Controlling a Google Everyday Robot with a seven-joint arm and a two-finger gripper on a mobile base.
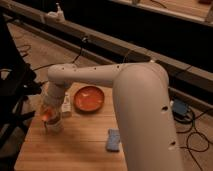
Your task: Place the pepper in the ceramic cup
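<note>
My gripper point(49, 111) hangs at the table's left side, pointing down. It is part open and has let go of the pepper point(48, 115), which shows as an orange patch between the fingers. The ceramic cup point(54, 125), small and pale, stands directly under the gripper, with the pepper at its rim. The pepper's lower end and most of the cup's opening are hidden behind the gripper.
A round orange plate point(89, 98) lies on the wooden table point(80, 150), right of the gripper. A small white bottle point(66, 106) stands between the plate and the cup. A blue object point(114, 140) lies nearer the front. My bulky white arm point(145, 105) covers the table's right side.
</note>
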